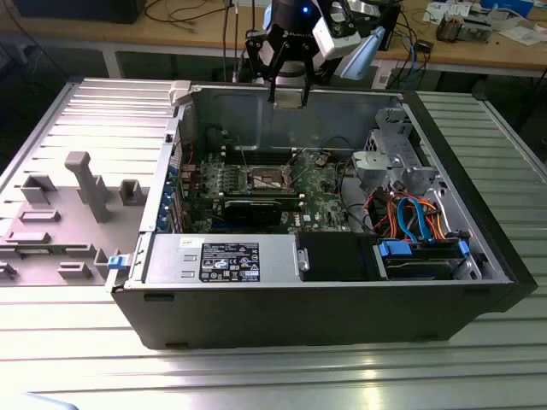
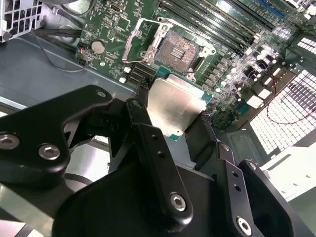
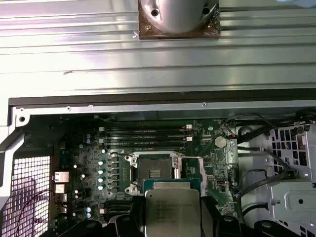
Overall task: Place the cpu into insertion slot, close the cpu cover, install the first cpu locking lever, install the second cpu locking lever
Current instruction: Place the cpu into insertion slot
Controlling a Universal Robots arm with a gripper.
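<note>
My gripper (image 1: 289,92) hangs over the back wall of the open computer case (image 1: 256,316), shut on the cpu (image 1: 289,97). In both wrist views the cpu (image 2: 177,106) (image 3: 173,210) is a flat silver-grey square with a green edge, pinched between the black fingers (image 2: 143,106). The insertion slot (image 2: 180,48) (image 3: 154,170) (image 1: 267,178) lies bare on the green motherboard well below the chip, its brownish contact field showing. The cpu cover (image 2: 139,42) (image 3: 191,168) stands swung open beside the slot.
Inside the case are a labelled power supply (image 1: 226,259), a grey drive cage (image 1: 400,162), blue and orange cables (image 1: 419,222) and long black memory slots (image 3: 143,136). A round coin cell (image 2: 98,47) sits near the socket. A grey fixture (image 1: 85,184) stands at the exterior view's left.
</note>
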